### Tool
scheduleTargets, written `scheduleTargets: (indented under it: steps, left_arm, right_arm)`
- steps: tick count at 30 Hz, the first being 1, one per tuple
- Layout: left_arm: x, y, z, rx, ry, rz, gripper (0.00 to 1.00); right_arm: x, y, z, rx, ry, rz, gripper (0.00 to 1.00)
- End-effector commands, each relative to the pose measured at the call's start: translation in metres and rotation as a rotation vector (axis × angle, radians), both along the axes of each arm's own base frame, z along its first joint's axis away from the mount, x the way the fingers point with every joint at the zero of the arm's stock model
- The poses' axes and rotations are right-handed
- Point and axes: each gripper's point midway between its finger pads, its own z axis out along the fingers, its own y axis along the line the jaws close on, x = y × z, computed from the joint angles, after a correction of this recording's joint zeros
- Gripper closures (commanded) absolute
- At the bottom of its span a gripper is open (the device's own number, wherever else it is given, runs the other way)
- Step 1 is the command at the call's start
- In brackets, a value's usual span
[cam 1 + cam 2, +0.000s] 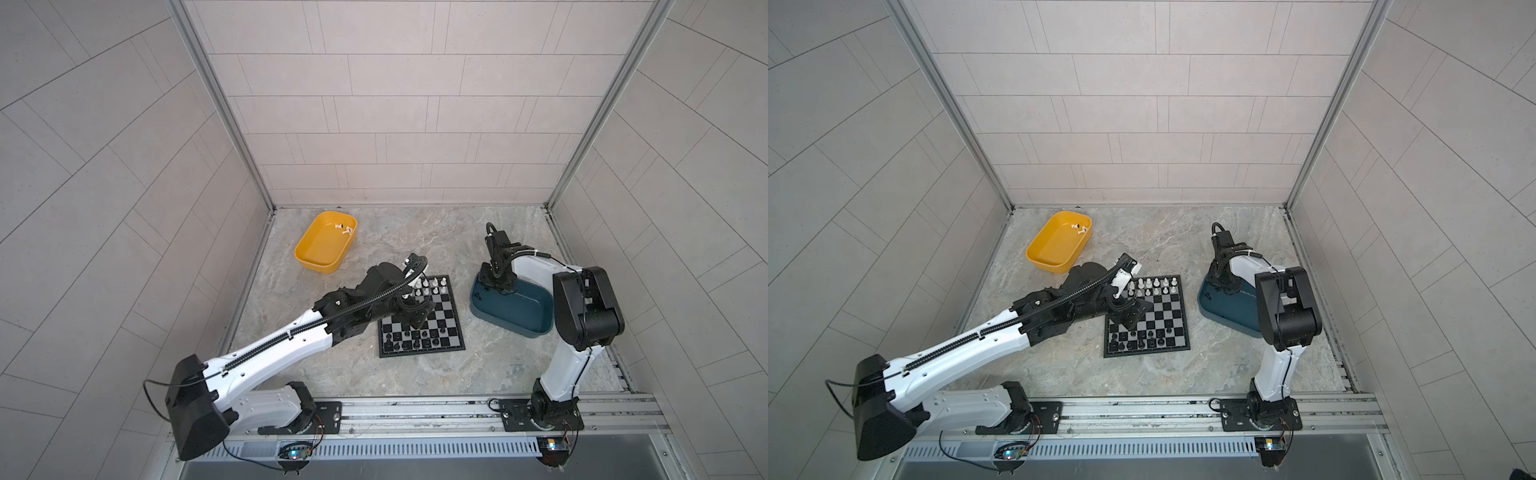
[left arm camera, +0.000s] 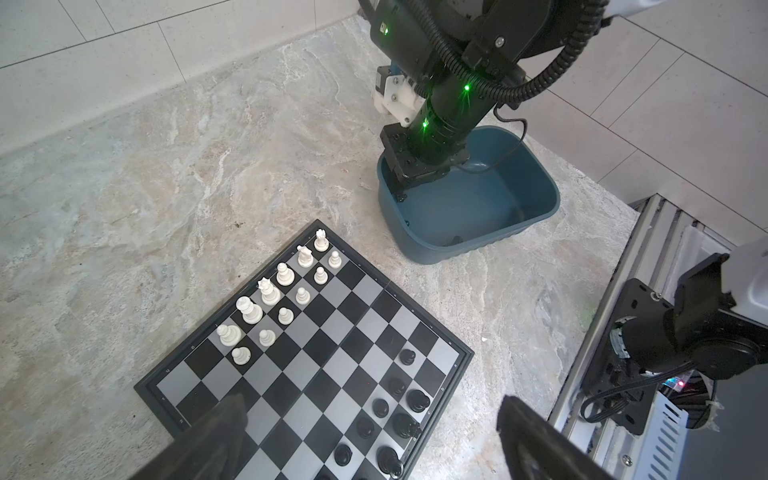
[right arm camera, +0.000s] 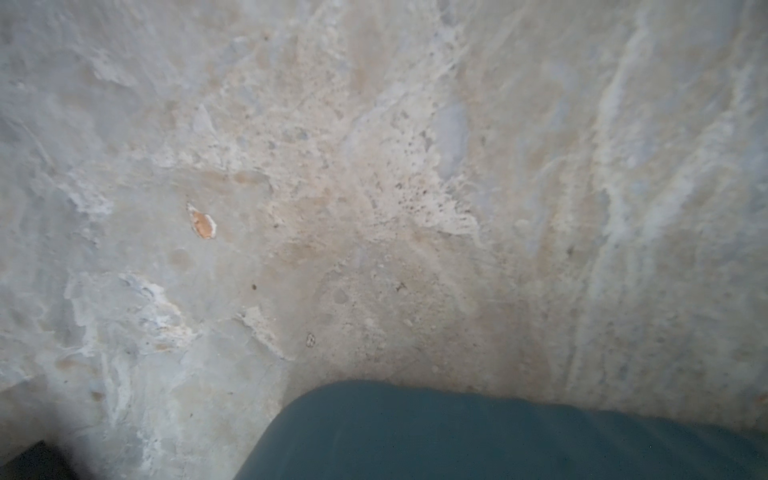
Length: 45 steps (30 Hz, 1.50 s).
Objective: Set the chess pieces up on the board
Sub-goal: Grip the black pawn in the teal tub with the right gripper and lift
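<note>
Hovering left pincer [image 2: 372, 411]: released, jaws spread wide over the board [image 2: 332, 353], at its near left part. You see both fingertips [image 2: 224, 424] at the frame edge of the left wrist view, with squares and black pieces between them.
Right pincer [image 1: 492, 287]: dipped inside the teal tray [image 1: 523, 309], at its far corner on the board side. You cannot tell whether it is clenched or released, because the wrist body and tray wall hide the jaws.
Board: flat on the counter [image 1: 415, 245], about mid-counter and turned slightly off square to the counter's edges. It is well apart from the yellow tray [image 1: 320, 245] and just beside the teal one.
White pieces [image 2: 269, 291]: twelve upright in two rows along the board's far edge, packed from its far right corner. Taller ones are on the outer row, pawns on the inner.
Black pieces [image 1: 415, 338]: upright in two rows along the board's near edge. Count unclear at this size.
Yellow tray: toward the counter's far left corner. A few tipped white pieces [image 1: 342, 228] lie at its far right corner.
Teal tray: near the counter's right edge. A dark bit [image 2: 457, 240] sits on its floor by the board-side wall, too small to name.
Right wrist view: blurred counter and teal rim only.
</note>
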Motion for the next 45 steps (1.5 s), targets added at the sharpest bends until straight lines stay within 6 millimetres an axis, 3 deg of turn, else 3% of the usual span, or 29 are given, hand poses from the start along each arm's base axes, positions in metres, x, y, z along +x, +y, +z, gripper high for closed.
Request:
scheduleTargets:
  steps: [1,6,13,17,25,31,45]
  left_arm:
    - [0.001,0.001,0.002,-0.017,-0.005,0.004,0.0]
    - [0.001,0.002,0.004,-0.02,-0.011,0.008,0.0]
    - [0.0,0.0,0.003,-0.021,-0.005,0.001,0.0]
    - [0.0,-0.002,0.003,-0.026,0.0,-0.006,0.0]
    - [0.001,0.001,0.001,-0.015,-0.004,0.005,0.0]
    - [0.0,-0.001,0.001,-0.017,0.0,-0.002,0.0]
    - [0.001,-0.001,0.006,-0.038,-0.004,0.005,0.0]
  right_arm:
    - [0.0,0.001,-0.004,-0.023,0.001,0.01,0.86]
    - [-0.025,0.001,-0.004,-0.013,0.019,0.017,0.95]
    - [-0.059,0.002,0.002,0.012,0.026,0.03,0.95]
    - [-0.057,-0.001,0.003,-0.011,0.027,0.037,0.83]
    - [-0.047,-0.001,-0.004,-0.005,0.049,0.037,0.7]
    - [-0.046,0.001,-0.006,0.006,0.049,0.032,0.68]
    - [-0.044,-0.003,-0.014,0.074,0.039,-0.082,0.77]
